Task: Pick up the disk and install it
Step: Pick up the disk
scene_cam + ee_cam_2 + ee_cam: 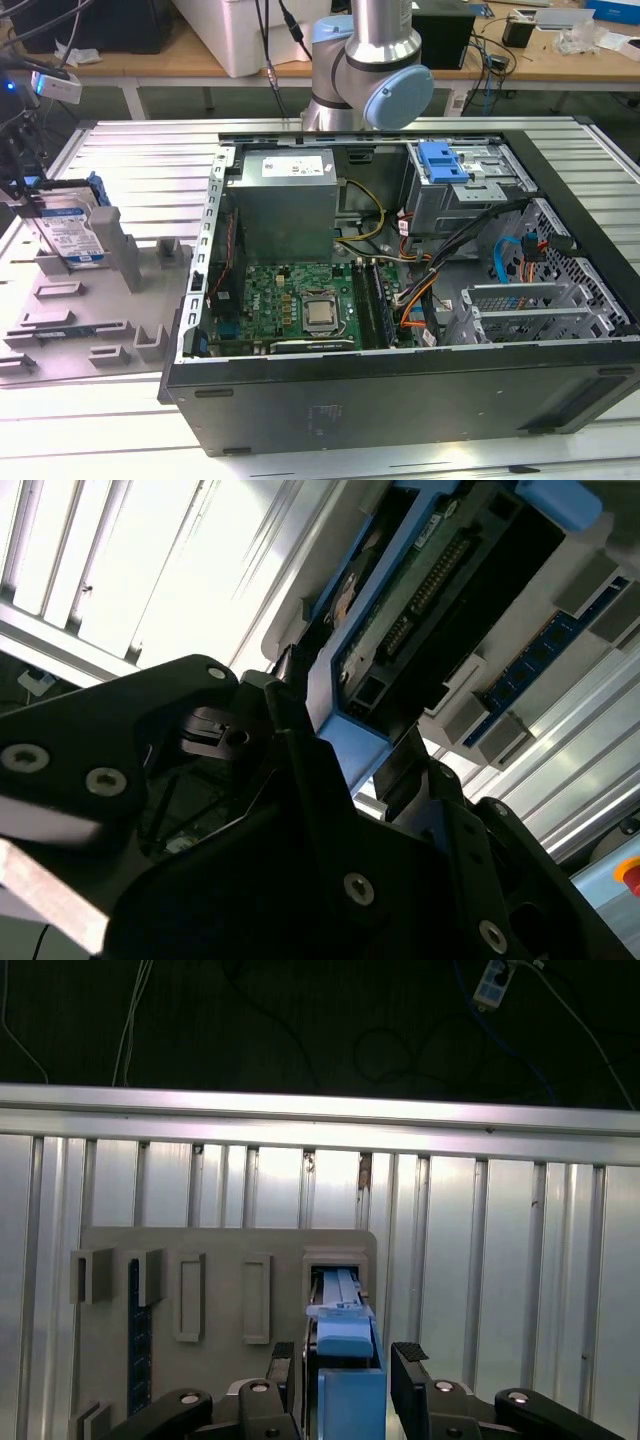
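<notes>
Grasp step, I judge: my gripper [348,1355] has its fingers [410,1368] apart, straddling the disk [350,1405], which stands on edge in a slot at the fixture tray's [225,1260] edge. Next calls for closing squarely on its blue rails.

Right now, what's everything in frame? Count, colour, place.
disk: 1, silver with blue rails, upright in the fixture tray
fixture tray: 1, grey, on the table at the exterior view's left
computer case: 1, black, open, centre to the exterior view's right
power supply: 1, grey, inside the case
motherboard: 1, green, inside the case
drive cage: 1, bare metal, inside the case
blue bracket: 1, atop the drive cage
cables: several, orange, yellow, black, blue, inside the case
table: 1, silver, slatted
arm: 1, silver with light-blue caps, behind the case
gripper: 1, black, either side of the disk
</notes>
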### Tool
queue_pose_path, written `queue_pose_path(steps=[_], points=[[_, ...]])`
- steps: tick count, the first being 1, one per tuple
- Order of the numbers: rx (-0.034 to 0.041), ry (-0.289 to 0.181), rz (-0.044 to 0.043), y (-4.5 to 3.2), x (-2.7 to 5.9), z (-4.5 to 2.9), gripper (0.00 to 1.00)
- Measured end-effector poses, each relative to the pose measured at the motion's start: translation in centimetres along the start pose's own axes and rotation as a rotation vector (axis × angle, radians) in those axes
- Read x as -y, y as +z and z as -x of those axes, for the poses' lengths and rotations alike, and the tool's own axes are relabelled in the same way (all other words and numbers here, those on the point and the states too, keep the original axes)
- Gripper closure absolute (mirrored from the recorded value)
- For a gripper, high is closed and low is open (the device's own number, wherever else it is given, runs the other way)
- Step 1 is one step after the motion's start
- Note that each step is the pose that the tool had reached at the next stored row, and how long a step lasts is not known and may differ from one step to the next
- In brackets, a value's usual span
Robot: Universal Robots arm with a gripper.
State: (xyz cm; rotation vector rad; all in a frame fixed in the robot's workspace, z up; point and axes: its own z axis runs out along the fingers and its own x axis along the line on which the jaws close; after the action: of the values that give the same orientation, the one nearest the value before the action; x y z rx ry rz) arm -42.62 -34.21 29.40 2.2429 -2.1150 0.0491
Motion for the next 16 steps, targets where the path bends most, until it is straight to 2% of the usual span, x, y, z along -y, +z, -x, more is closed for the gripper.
queue_pose_path(steps=[2, 3, 4, 5, 16], points=[[-0.0001, 0.000, -0.0001, 0.01, -0.03, 0.00, 0.51], [-0.0001, 0.000, 0.0000, 0.02, -0.06, -0.01, 0.57], [-0.0002, 0.000, 0.0000, 0.03, -0.07, -0.01, 0.57], [-0.0003, 0.000, 0.0000, 0.04, -0.10, -0.02, 0.63], [-0.0020, 0.000, 0.0003, 0.12, -0.17, -0.08, 0.63]])
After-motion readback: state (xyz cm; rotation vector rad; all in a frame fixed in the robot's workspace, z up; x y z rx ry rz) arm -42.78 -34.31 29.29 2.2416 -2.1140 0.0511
